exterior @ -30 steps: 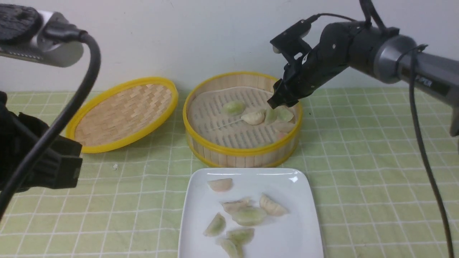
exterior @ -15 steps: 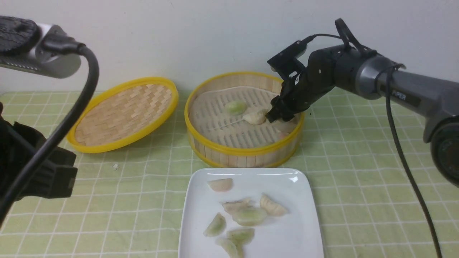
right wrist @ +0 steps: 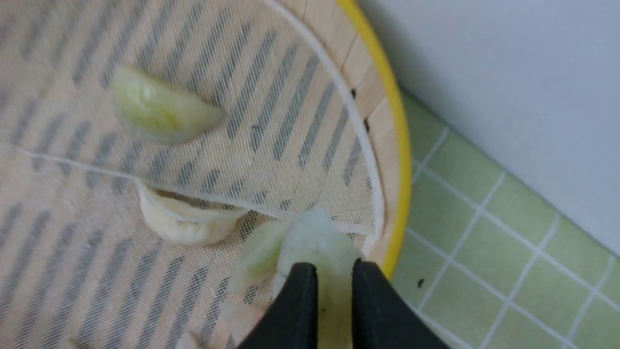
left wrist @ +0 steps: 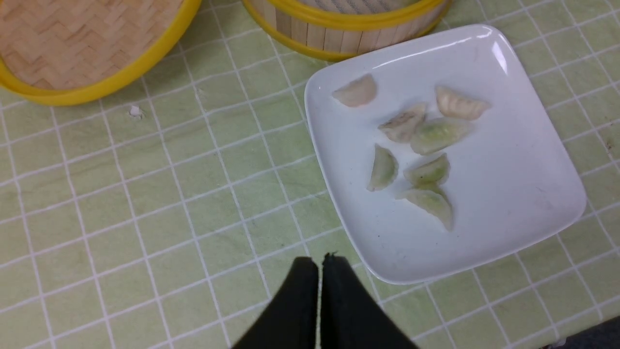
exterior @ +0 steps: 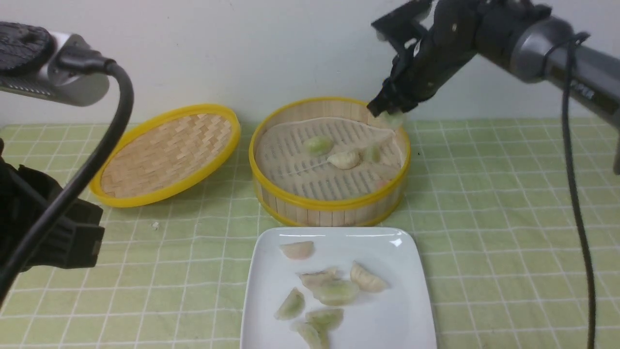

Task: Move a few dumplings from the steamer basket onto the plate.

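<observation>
Since the right gripper [exterior: 385, 109], nearly closed, only pinches a green dumpling [exterior: 395, 119] above the basket [exterior: 329, 204] at two o'clock, it may slip.

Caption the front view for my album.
Right fingers hold a pale green dumpling above the steamer basket, plate nearby.

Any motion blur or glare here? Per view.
Front view: right arm and the dumpling in the right pincer smeared by motion, small glare spot on the plate's far corner. Left wrist view: sharp, glare streaks along the plate rim. Right wrist view: steamer basket floor and the other dumplings soft, pincer fingers crisp.
</observation>
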{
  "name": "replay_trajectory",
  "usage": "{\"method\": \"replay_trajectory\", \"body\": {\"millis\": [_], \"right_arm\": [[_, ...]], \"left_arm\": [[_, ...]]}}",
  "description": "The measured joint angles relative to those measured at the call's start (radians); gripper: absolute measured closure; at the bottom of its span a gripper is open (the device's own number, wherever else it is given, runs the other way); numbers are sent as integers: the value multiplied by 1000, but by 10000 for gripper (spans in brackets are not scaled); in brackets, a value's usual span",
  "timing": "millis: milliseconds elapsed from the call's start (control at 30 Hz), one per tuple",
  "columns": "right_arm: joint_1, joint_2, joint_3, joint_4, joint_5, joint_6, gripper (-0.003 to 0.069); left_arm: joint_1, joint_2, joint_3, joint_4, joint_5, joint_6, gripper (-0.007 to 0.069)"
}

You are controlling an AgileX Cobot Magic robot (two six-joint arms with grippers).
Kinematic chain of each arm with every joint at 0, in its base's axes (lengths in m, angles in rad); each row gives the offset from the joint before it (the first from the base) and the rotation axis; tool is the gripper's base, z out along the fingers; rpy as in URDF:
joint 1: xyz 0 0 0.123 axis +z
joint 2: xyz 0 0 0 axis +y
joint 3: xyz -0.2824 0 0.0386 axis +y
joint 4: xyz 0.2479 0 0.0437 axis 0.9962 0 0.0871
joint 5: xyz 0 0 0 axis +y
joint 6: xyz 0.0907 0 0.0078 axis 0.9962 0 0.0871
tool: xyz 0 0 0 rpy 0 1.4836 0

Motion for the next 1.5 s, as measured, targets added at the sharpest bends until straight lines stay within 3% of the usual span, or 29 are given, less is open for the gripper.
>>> {"method": "replay_trajectory", "body": {"millis": [167, 333, 567, 633, 867, 967, 1033, 1167, 1233, 1300, 1500], "right_arm": [[-1, -119, -20, 83, 180, -11, 594], [-1, -230, 93, 197, 205, -33, 594], [65, -472, 567, 302, 205, -65, 594], [85, -494, 651, 310, 198, -69, 594], [209, -467, 970, 321, -52, -48, 587], [221, -442, 991, 334, -105, -27, 548], [221, -432, 992, 345, -133, -19, 483], [221, -432, 978, 353, -154, -15, 333], [221, -432, 917, 325, -154, -9, 213], [215, -429, 856, 272, -159, 16, 160], [108, -344, 537, 80, -206, 162, 137]], "left_arm": [[0, 0, 0, 0, -3, 6, 631], [0, 0, 0, 0, -4, 9, 631], [0, 0, 0, -1, -4, 16, 631], [0, 0, 0, -1, -4, 19, 631], [0, 0, 0, -1, -38, 51, 631], [0, 0, 0, -1, -51, 54, 631], [0, 0, 0, -1, -51, 54, 631], [0, 0, 0, 0, -50, 59, 631], [0, 0, 0, 0, -50, 61, 631], [0, 0, 0, 0, -49, 61, 631], [0, 0, 0, 0, -48, 61, 631]]}}
